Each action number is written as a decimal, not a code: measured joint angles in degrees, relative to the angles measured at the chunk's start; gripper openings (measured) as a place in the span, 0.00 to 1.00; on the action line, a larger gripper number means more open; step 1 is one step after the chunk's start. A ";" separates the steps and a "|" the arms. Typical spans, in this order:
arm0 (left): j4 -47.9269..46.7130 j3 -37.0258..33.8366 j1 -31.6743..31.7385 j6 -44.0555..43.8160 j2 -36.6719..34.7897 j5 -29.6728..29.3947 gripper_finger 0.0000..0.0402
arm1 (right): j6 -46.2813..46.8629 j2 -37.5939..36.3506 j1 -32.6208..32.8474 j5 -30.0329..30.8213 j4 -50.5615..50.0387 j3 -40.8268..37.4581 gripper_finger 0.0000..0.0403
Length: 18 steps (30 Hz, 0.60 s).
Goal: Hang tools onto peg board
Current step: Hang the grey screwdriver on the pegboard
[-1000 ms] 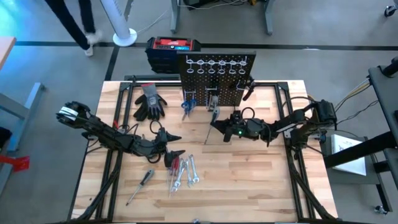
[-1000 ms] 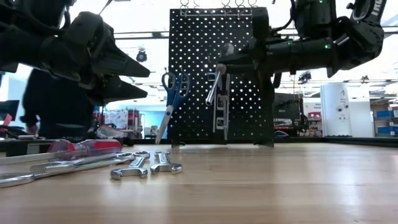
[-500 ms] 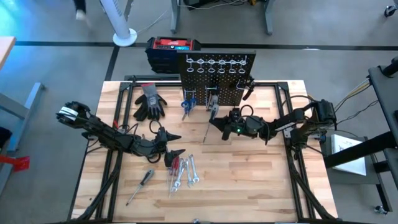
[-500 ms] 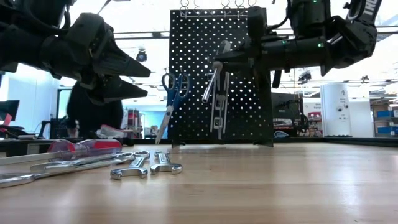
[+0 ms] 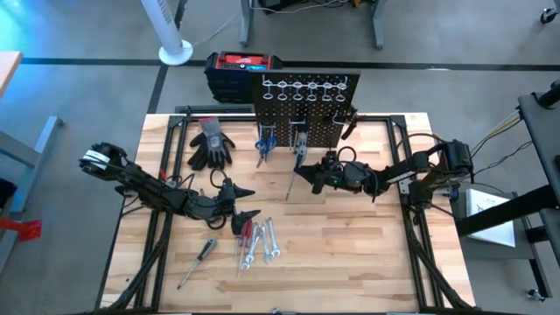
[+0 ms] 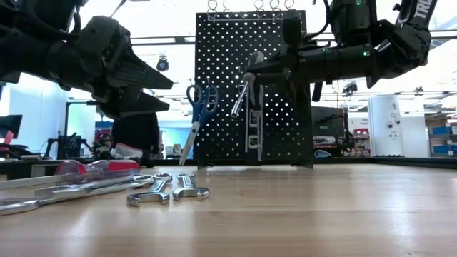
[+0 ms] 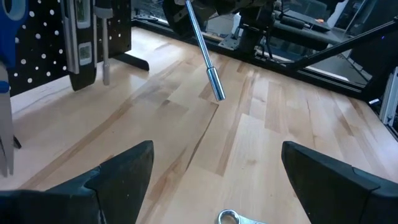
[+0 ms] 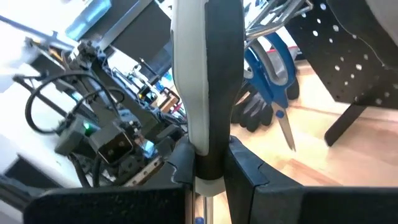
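**Hanging at the board: a long driver held just short of the pegs**

Standing upright at the table's far edge, the peg board (image 5: pixel 304 109) carries a row of silver ring hooks (image 5: pixel 303 87) along its top. Blue-handled scissors (image 6: pixel 198 107) already hang on its left part, points down, and a black level bar (image 6: pixel 254 132) hangs near its middle. Dark pliers (image 5: pixel 349 123) hang near the board's right edge.

Just in front of the board, the right gripper (image 5: pixel 308 175) has its fingers pinched on a long tool, a screwdriver (image 7: pixel 205 50) by the look of it, with a thin silver shaft. The shaft slopes down toward the table's middle and its tip hangs clear of the wood. From table height the tool's upper end sits in front of the board's holes, beside the level bar; I cannot tell whether it touches the board.

Toward the near edge, left of centre, the remaining tools lie on the table: silver wrenches (image 5: pixel 262 244) fanned together, two red-handled screwdrivers (image 6: pixel 96 170) against them, and a dark-handled screwdriver (image 5: pixel 199 260) a little apart, nearer the left edge. The left gripper (image 5: pixel 245 203) hovers just above that cluster with its fingers spread wide and nothing between them.

Grey-black work gloves (image 5: pixel 211 144) lie near the far-left corner. Behind the board, off the table, sits a black box with a red top (image 5: pixel 243 67), and a white fan stand (image 5: pixel 172 39) rises from the floor beyond.
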 joint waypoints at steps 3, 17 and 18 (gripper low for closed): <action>0.00 -0.01 0.00 -0.01 0.00 0.00 0.85 | 1.02 -0.07 -0.13 -0.46 -0.94 0.03 0.08; 1.66 1.46 0.02 1.95 0.02 0.25 0.85 | -0.84 -0.17 3.96 -6.33 -7.15 0.57 0.08; 1.77 1.89 0.02 2.21 0.02 0.41 0.85 | -0.07 -0.20 3.59 -5.46 -7.77 0.56 0.08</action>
